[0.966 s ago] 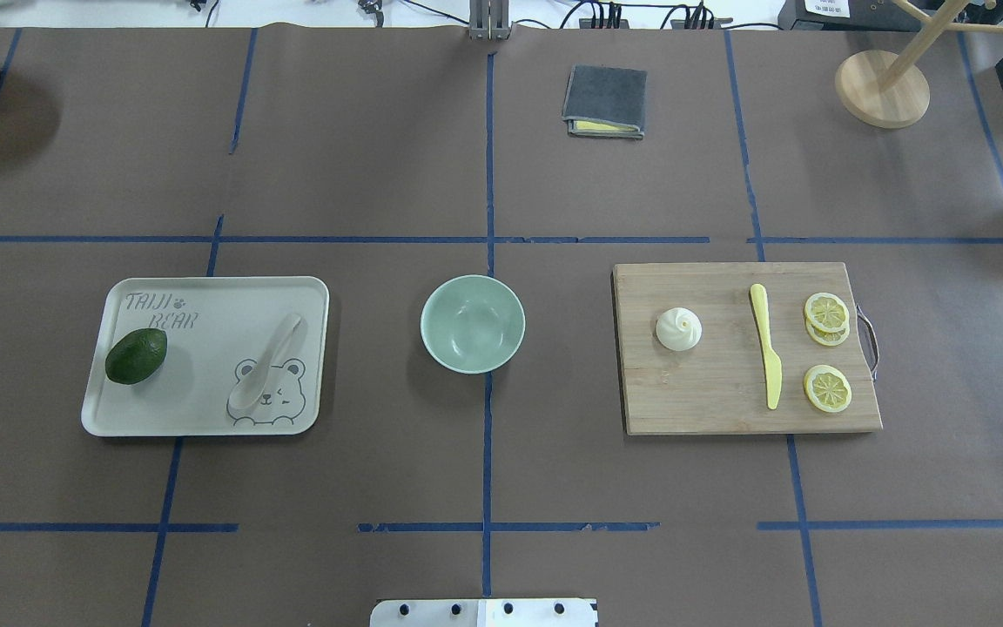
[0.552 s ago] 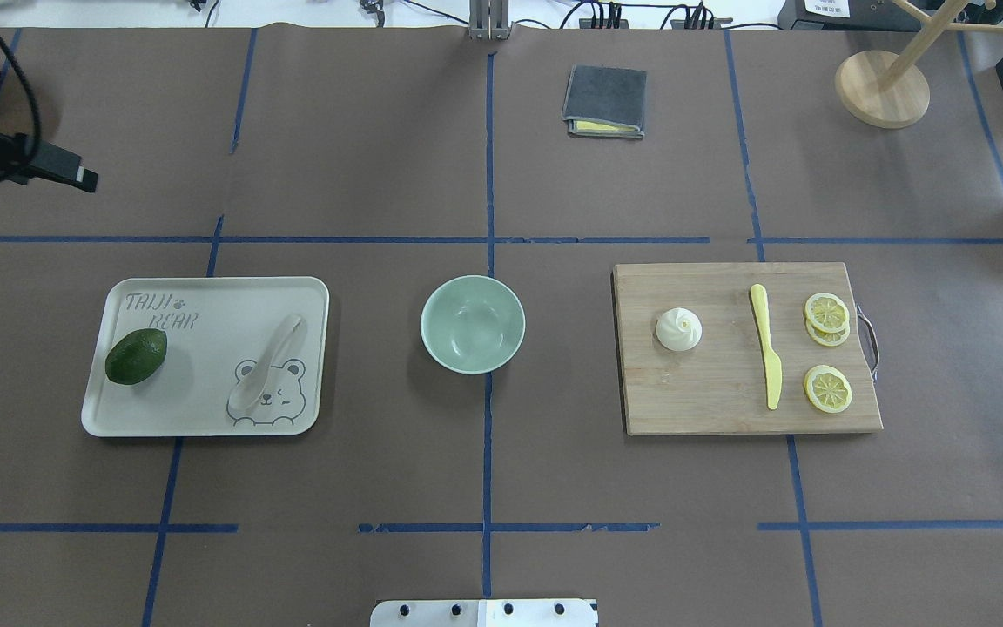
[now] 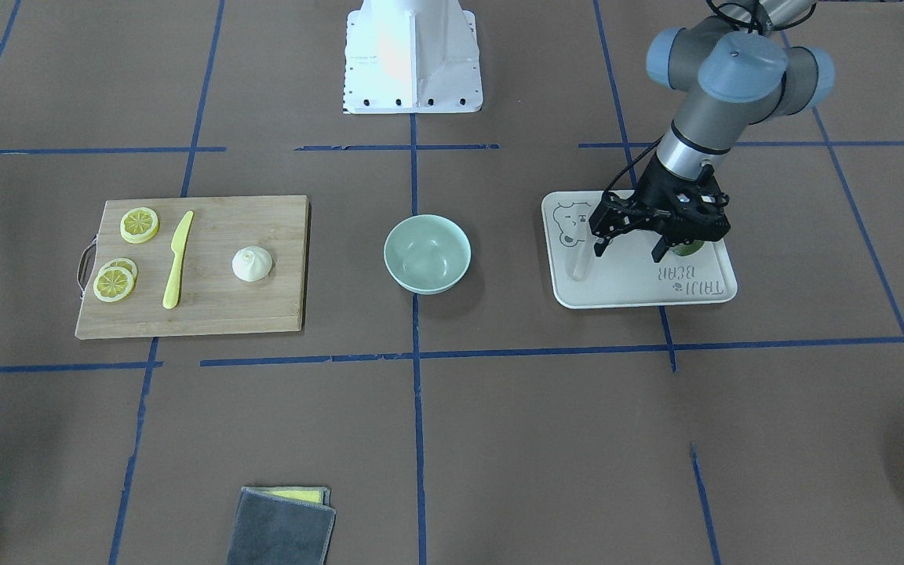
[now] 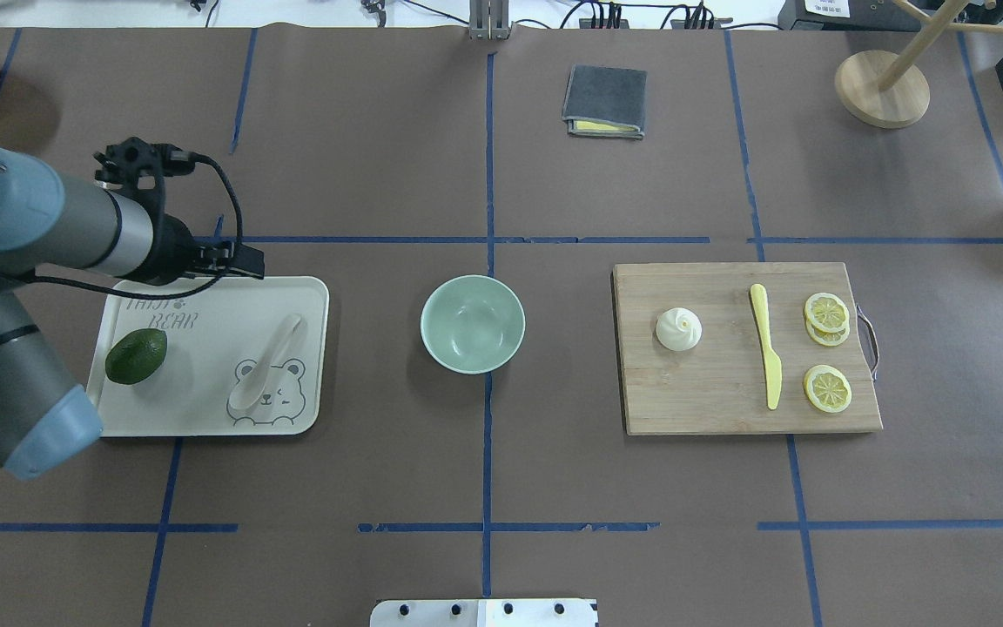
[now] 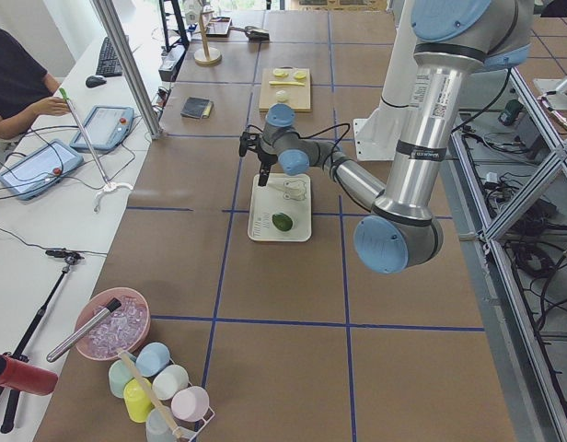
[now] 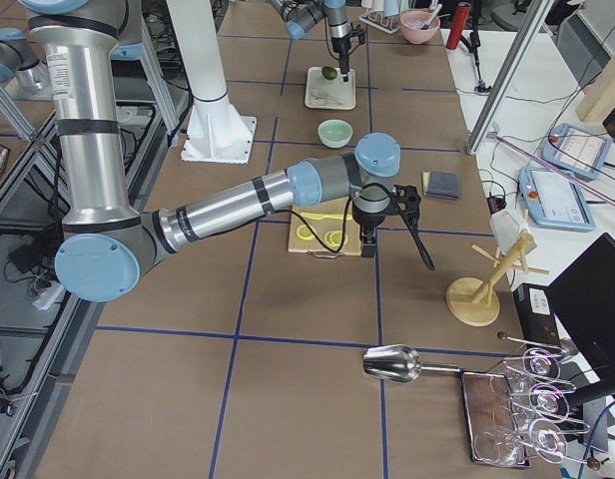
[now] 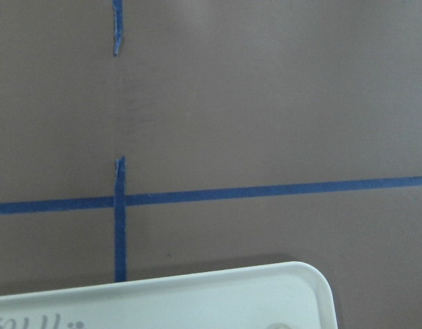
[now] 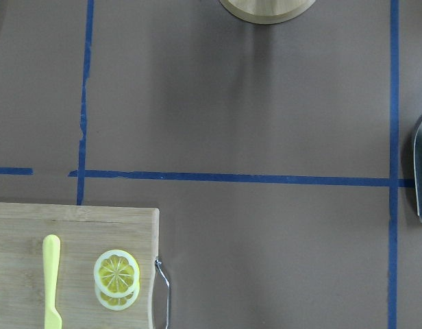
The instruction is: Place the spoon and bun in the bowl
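Note:
The whitish spoon (image 4: 266, 364) lies on the white bear-print tray (image 4: 205, 418), scoop over the bear. It also shows in the front-facing view (image 3: 580, 263). The white bun (image 4: 678, 329) sits on the wooden cutting board (image 4: 710, 392). The empty mint-green bowl (image 4: 472, 324) stands between them. My left gripper (image 3: 627, 253) hangs open and empty above the tray, one finger close over the spoon's handle. In the overhead view the left gripper (image 4: 243, 259) is at the tray's far edge. My right gripper (image 6: 367, 239) shows only in the right side view, above the board's outer end; I cannot tell its state.
A green avocado (image 4: 136, 355) lies on the tray's left part. A yellow plastic knife (image 4: 764, 344) and lemon slices (image 4: 827, 387) lie on the board. A folded grey cloth (image 4: 605, 101) and a wooden stand (image 4: 882, 87) are at the far side.
My left arm has swung in from the far left edge and now reaches over the tray. The spoon, bun and bowl have not moved.

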